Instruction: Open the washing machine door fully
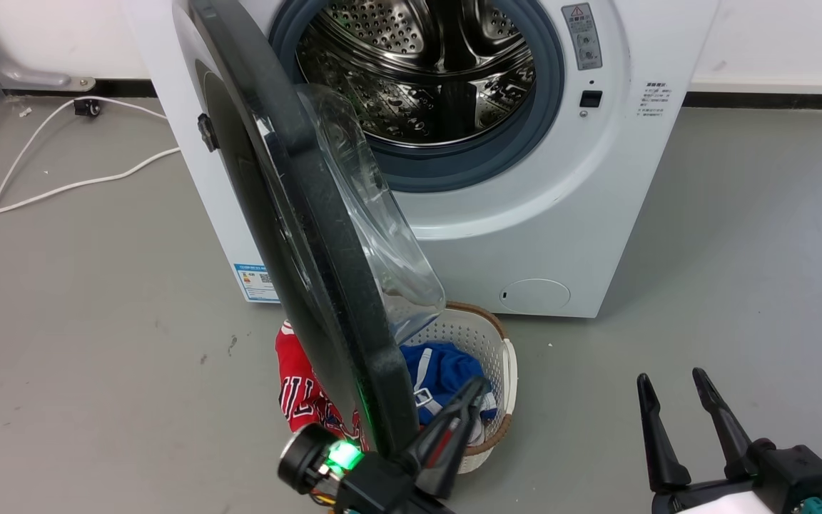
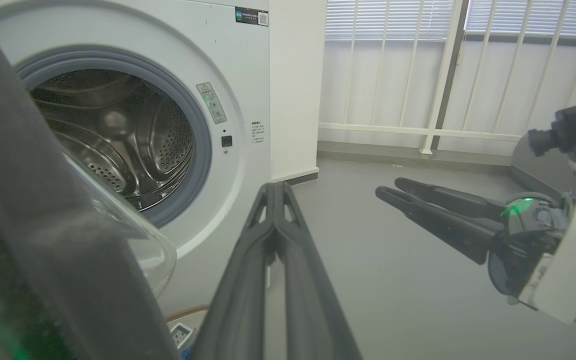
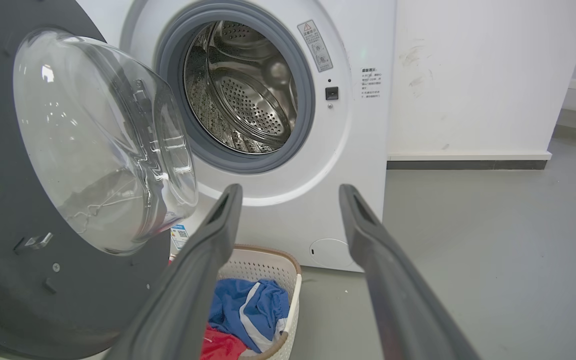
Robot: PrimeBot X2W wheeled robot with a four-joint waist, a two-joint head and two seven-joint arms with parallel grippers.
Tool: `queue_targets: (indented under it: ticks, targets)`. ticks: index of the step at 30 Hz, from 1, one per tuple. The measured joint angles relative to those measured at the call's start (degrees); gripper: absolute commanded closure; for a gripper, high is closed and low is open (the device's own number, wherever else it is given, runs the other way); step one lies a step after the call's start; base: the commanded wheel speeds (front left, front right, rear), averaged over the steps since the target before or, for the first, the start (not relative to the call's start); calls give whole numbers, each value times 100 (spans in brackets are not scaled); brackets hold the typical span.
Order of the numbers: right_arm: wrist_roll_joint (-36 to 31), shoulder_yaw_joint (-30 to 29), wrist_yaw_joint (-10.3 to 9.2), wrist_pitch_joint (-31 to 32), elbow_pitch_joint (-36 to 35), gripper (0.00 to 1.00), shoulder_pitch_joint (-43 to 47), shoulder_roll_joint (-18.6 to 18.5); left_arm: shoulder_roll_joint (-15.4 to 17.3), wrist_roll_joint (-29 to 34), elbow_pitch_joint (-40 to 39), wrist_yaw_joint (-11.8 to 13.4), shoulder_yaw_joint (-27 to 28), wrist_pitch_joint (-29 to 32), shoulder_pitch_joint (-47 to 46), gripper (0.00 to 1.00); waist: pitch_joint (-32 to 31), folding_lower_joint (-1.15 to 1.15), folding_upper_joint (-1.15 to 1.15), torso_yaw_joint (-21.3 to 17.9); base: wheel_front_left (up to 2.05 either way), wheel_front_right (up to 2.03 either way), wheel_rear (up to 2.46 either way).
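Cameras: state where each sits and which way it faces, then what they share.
Head view: up on the head, looking down at the washer, the door edge-on; left gripper and right gripper low.
Left wrist view: beside the door rim, facing the drum; own shut fingers, plus the right gripper.
Right wrist view: low, facing the door's glass and basket; own open fingers.
Shared: all three show door and drum.

The washing machine door (image 1: 311,214) stands swung well out on its left-side hinge, nearly edge-on from the head view. It has a glossy black rim, and the clear glass bowl (image 1: 375,228) bulges back toward the washing machine (image 1: 539,214) — a white front-loader with its perforated steel drum (image 1: 418,71) fully exposed inside a grey gasket (image 1: 468,168).
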Motion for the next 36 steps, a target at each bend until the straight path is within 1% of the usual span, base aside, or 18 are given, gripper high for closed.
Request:
queue_targets:
  ticks: [8,16,30,33,36]
  targets:
    - [3,8,0,-1,11,0,-36,0,-1,-52,271,1,548,0,-12,100,43,0,0,10,0,0,0]
    - [13,15,0,-1,27,0,-67,0,-58,-45,376,-23,802,-19,27,100,37,0,0,104,0,0,0]
    - [69,48,0,-1,60,0,-15,0,-41,15,48,136,1234,-22,462,100,63,0,0,654,0,0,0]
    - [69,55,0,-1,75,0,-15,0,-38,14,23,158,1366,-22,523,100,82,0,0,802,0,0,0]
    - [69,48,0,-1,84,0,-16,0,-9,12,21,234,1573,-19,568,100,108,0,0,950,0,0,0]
